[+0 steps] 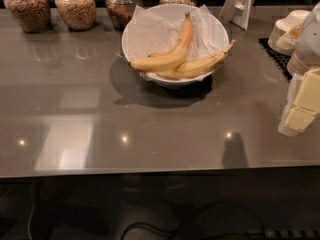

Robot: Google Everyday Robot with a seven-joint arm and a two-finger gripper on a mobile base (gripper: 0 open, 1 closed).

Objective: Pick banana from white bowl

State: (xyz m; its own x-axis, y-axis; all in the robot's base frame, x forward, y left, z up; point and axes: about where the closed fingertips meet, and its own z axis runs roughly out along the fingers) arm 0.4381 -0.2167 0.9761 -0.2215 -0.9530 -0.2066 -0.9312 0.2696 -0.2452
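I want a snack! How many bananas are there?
2, both in the white bowl: the curved banana across the middle, the straighter banana along its right side. The paper may hide more. The pincer is at the right edge.

Single view. The camera stands on the near side of the desk, higher than its top, and looks down and across it toward the far edge, where the jars stand in a row. The near edge of the desk runs across the lower part of the view, with dark floor and a cable below it. The white bowl lies upper centre, at middle distance. The pincer shows at the right edge, nearer the lens than the bowl.
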